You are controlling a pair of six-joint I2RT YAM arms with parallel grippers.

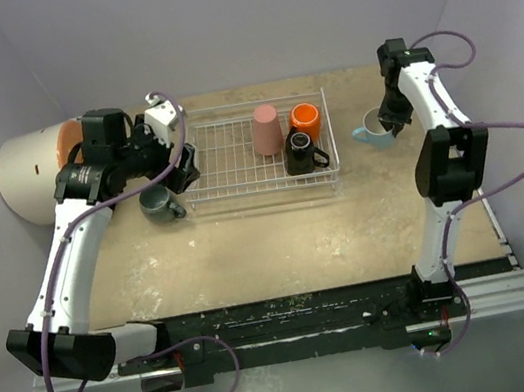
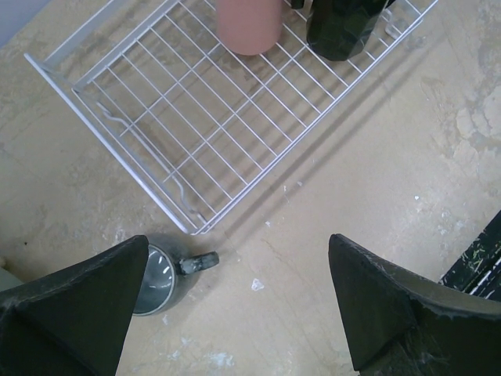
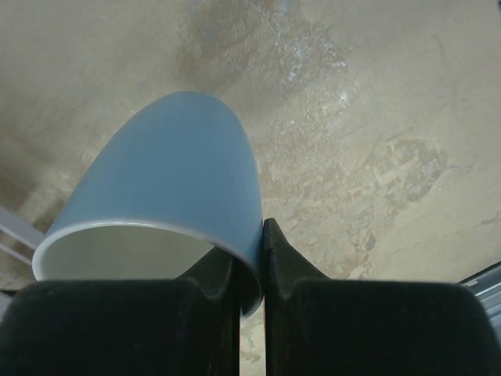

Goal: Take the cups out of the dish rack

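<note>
Right pincer (image 3: 250, 241) gripping blue mug (image 3: 172, 157), left pincer (image 2: 239, 243) wide

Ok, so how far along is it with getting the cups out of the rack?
Done: the grey-teal mug stands on the table left of the rack, with the open left pincer near it. In hand: the right pincer is shut on the rim of the blue mug, right of the rack. Left: the pink tumbler, orange mug and black mug are in the rack.
</note>
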